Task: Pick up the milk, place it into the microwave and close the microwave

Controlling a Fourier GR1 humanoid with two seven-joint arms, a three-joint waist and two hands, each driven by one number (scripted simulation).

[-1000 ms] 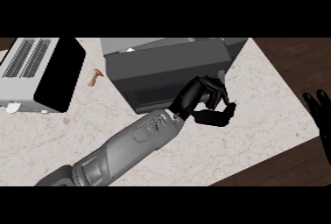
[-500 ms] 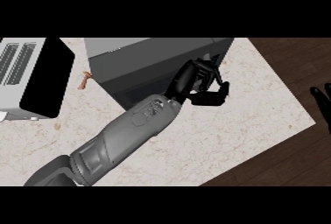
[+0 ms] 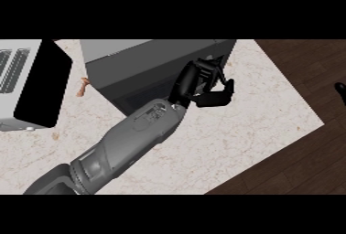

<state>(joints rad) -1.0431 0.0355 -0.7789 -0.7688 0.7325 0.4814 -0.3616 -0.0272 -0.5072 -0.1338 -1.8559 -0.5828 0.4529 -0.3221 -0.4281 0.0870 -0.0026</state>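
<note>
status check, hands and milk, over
Left hand curled at microwave front corner, nothing seen in it. Right hand at view's right edge. Milk not in view. Small brown item left of microwave, apart from hand.

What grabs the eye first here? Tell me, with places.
A grey left forearm cuts diagonally up from the lower left, its black left hand against the front right corner of the dark grey microwave at top centre. A white appliance with a black panel sits at the left edge. A sliver of the right hand shows at the right edge.
</note>
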